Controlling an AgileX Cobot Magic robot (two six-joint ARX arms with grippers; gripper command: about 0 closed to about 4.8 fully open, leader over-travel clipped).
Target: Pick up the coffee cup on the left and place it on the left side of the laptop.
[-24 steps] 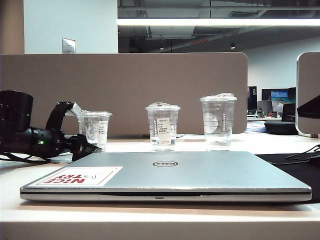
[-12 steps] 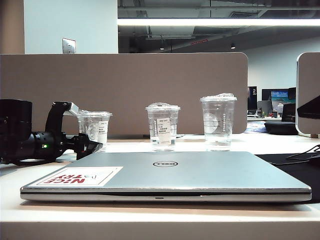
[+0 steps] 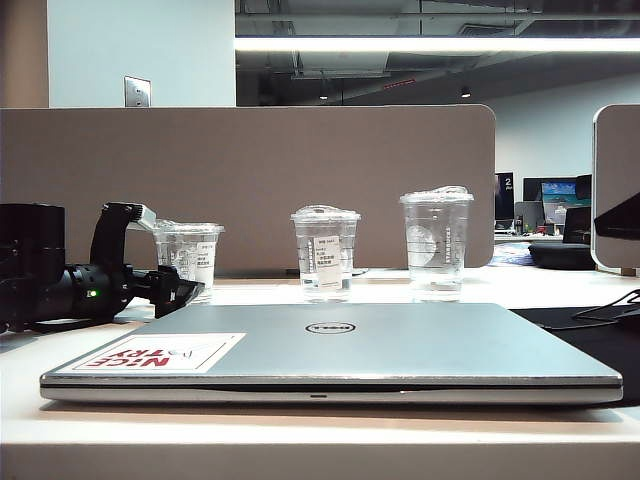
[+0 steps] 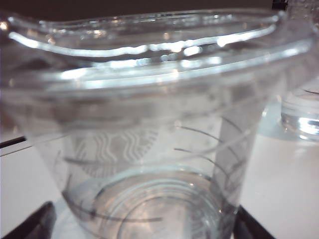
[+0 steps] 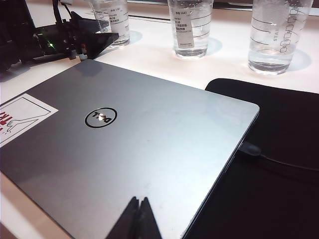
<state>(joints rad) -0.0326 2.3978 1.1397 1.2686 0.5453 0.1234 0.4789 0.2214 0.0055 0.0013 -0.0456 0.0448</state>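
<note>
- Clear plastic coffee cup (image 3: 190, 258) stands upright on the white table (image 3: 560, 285), far left, behind the laptop's left far corner.
- Left wrist view: coffee cup (image 4: 149, 134) fills the frame, pale round logo facing the camera; dark fingertips (image 4: 30, 224) show on either side of its base, not pressing the wall.
- Left gripper (image 3: 170, 290) lies low and level at the left, jaws spread wide around the cup's foot; no grip yet.
- Silver-grey laptop (image 3: 330, 350) closed, flat, near centre; "NICE TRY" sticker on its near left corner.
- Dome-lidded cup (image 3: 325, 252) far centre; tallest cup (image 3: 436, 243) far right; both apart from the coffee cup.
- Right gripper (image 5: 137, 219) hangs above the laptop's (image 5: 124, 144) near edge, jaws pressed together, holding nothing.
- Black mat (image 5: 269, 169) right of the laptop.
</note>
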